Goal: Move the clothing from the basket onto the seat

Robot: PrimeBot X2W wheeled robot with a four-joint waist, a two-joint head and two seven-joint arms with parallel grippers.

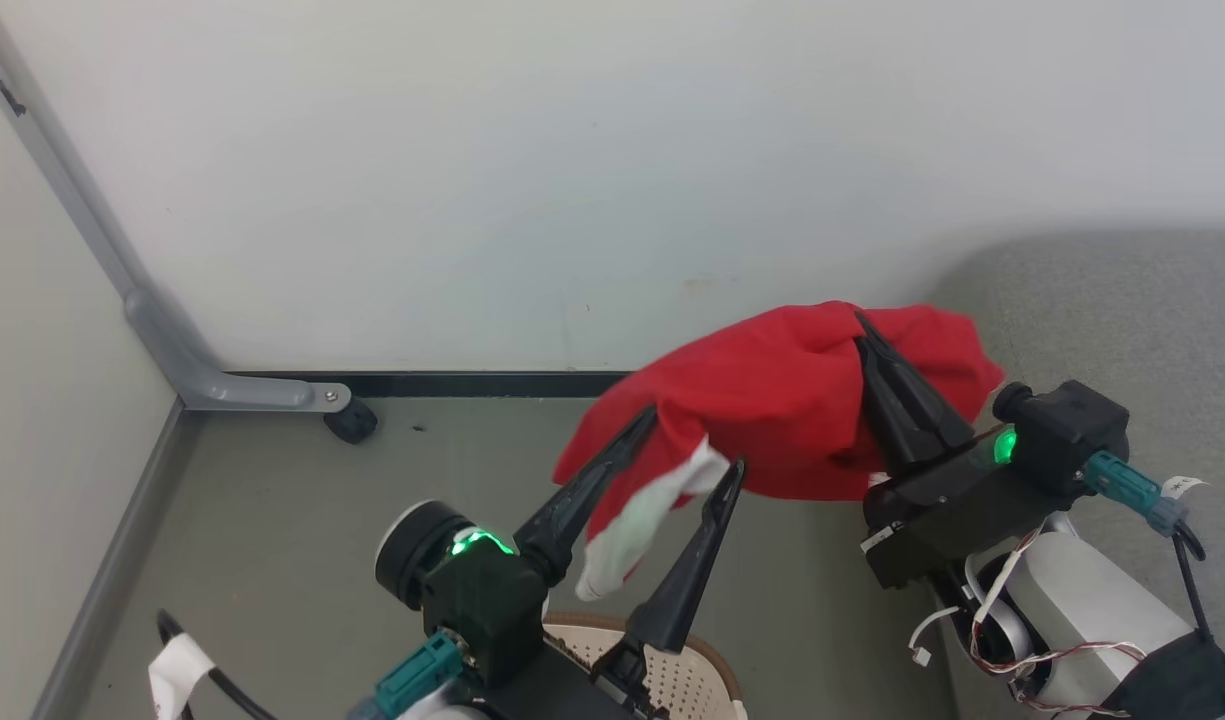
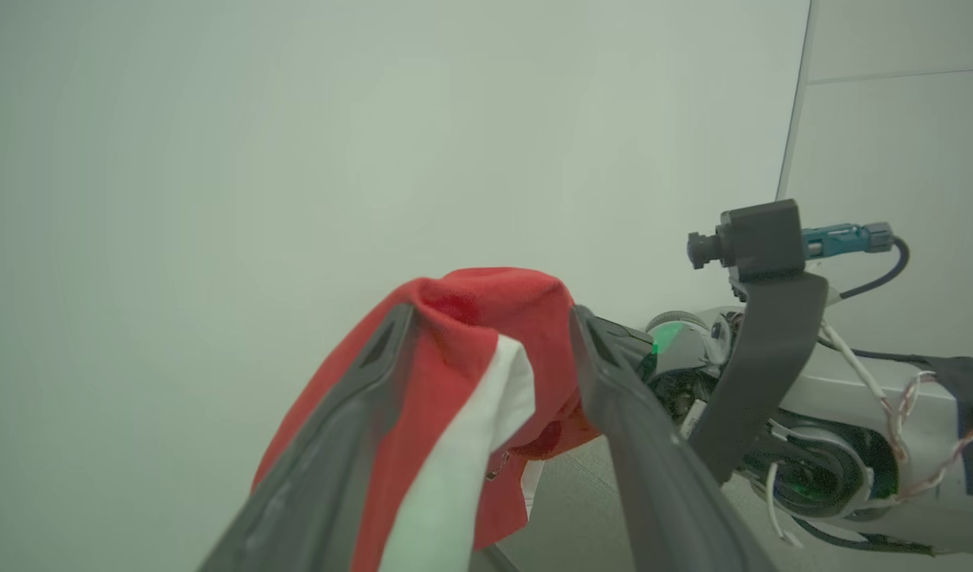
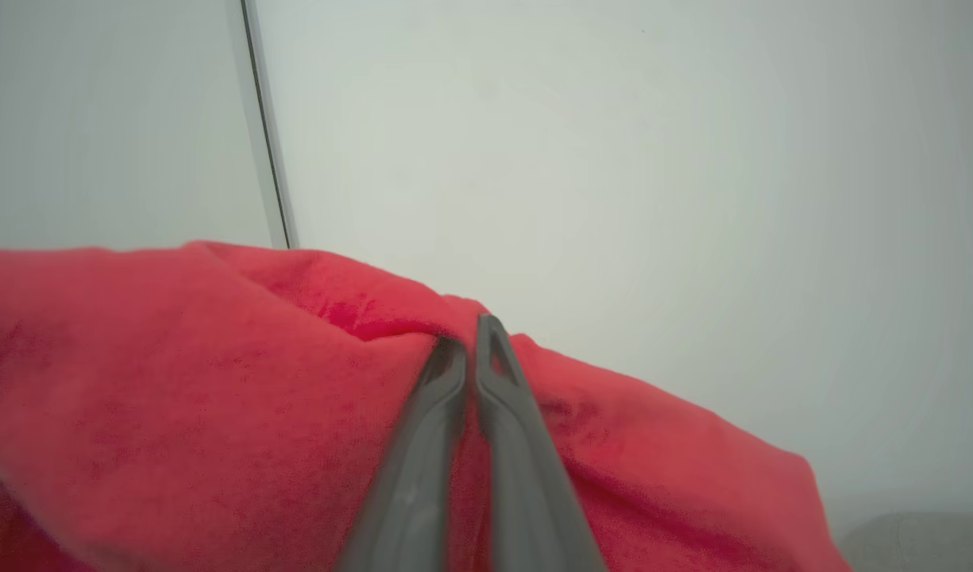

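Right hand (image 1: pixel 860 328) is pinched tight on the red shirt (image 1: pixel 772 400), so it carries the whole thing in the air between the basket (image 1: pixel 697 672) and the couch seat (image 1: pixel 1122 300). Left hand (image 1: pixel 696 438) is spread wide, white sleeve (image 1: pixel 632 530) just dangling between its fingers (image 1: pixel 582 490).

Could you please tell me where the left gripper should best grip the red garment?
Probably the white sleeve end of the red garment: it hangs inside the open left gripper, so closing from the left would suit, opposite the right gripper pinching the far side.
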